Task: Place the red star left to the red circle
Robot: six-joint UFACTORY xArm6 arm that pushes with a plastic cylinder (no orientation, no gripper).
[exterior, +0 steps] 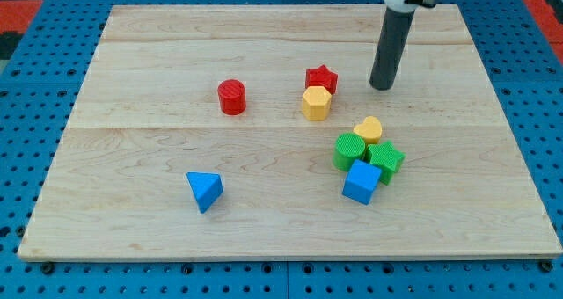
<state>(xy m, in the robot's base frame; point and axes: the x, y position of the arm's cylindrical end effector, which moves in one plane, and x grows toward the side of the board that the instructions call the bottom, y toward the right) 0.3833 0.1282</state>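
Note:
The red star [322,77] lies on the wooden board right of centre, touching the yellow hexagon [316,103] just below it. The red circle [232,97] stands apart, to the view's left of the star. My tip [381,86] rests on the board to the view's right of the red star, a short gap away, touching no block.
A cluster sits below the tip: yellow heart [369,128], green cylinder [349,149], green star [385,158], blue cube [361,182]. A blue triangle [205,190] lies at lower left. The wooden board [132,237] lies on a blue pegboard.

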